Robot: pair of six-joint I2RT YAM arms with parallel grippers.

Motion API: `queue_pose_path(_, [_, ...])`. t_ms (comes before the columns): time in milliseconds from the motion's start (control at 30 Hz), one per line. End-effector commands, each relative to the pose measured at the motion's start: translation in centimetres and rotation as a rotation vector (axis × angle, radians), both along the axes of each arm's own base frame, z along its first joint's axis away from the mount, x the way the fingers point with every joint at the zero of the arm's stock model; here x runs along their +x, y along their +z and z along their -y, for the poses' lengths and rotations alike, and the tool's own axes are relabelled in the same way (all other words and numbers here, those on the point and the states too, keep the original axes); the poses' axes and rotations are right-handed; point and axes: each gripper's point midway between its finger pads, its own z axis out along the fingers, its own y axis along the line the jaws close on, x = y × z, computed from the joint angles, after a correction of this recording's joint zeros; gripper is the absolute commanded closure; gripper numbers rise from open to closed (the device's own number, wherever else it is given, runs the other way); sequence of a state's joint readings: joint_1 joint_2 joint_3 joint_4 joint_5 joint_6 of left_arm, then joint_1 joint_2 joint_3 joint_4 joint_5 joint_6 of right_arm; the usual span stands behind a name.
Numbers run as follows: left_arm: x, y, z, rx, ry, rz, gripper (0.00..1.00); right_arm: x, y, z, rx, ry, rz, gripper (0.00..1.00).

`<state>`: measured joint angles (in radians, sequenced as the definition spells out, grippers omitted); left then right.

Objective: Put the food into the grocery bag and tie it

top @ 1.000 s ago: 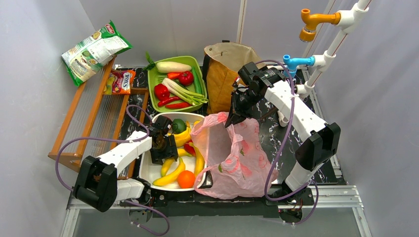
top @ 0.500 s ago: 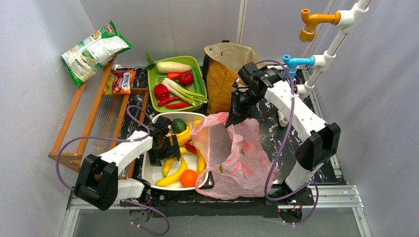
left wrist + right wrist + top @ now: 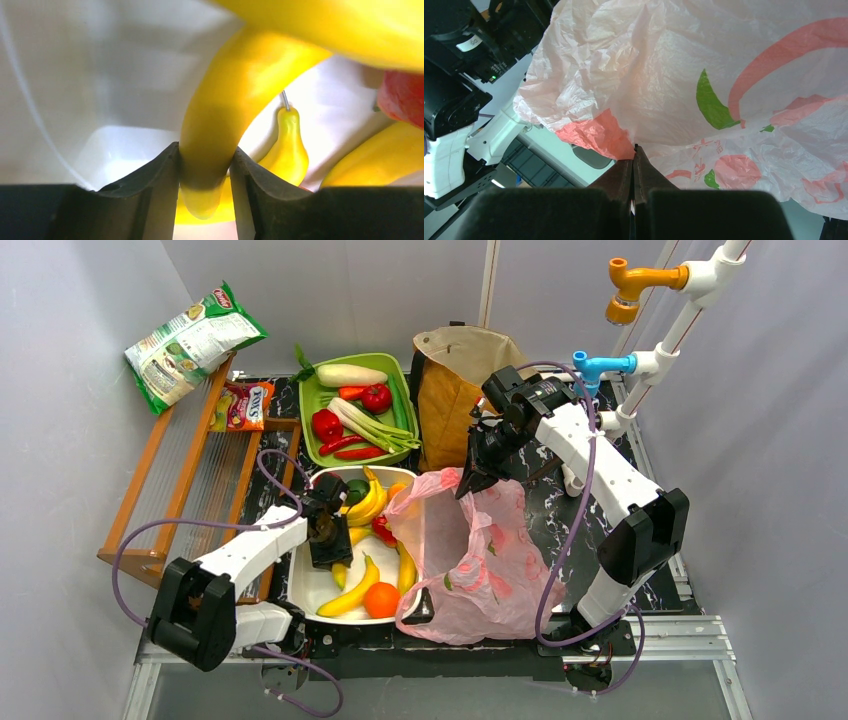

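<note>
The yellow toy banana (image 3: 220, 115) is pinched by its tip in my left gripper (image 3: 205, 157), over the white tub (image 3: 305, 587) beside the grocery bag (image 3: 490, 570), whose rim my right gripper (image 3: 634, 150) clamps tight and lifted, so next I swing it into the mouth; print on the crisp packet (image 3: 195, 345) looks too small to read.
</note>
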<state>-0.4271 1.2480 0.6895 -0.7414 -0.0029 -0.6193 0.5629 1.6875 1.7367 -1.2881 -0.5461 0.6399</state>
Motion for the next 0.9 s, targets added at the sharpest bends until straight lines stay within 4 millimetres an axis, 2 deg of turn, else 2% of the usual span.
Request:
queue_pose_path(0, [1.8, 2.7, -0.9, 0.036, 0.011, 0.122, 0.71, 0.0, 1.0, 0.2, 0.015, -0.002, 0.005, 0.99])
queue_pose_path(433, [2.1, 6.9, -0.9, 0.021, -0.025, 0.174, 0.83, 0.7, 1.5, -0.4, 0.035, 0.0, 0.016, 0.99])
queue_pose_path(667, [2.5, 10.4, -1.3, 0.03, -0.032, 0.225, 0.99, 1.1, 1.8, -0.6, 0.038, 0.0, 0.025, 0.99])
queue_pose_path(867, [1.1, 12.9, -2.4, 0.053, -0.078, 0.24, 1.0, 1.4, 1.9, -0.8, 0.041, -0.007, 0.026, 0.99])
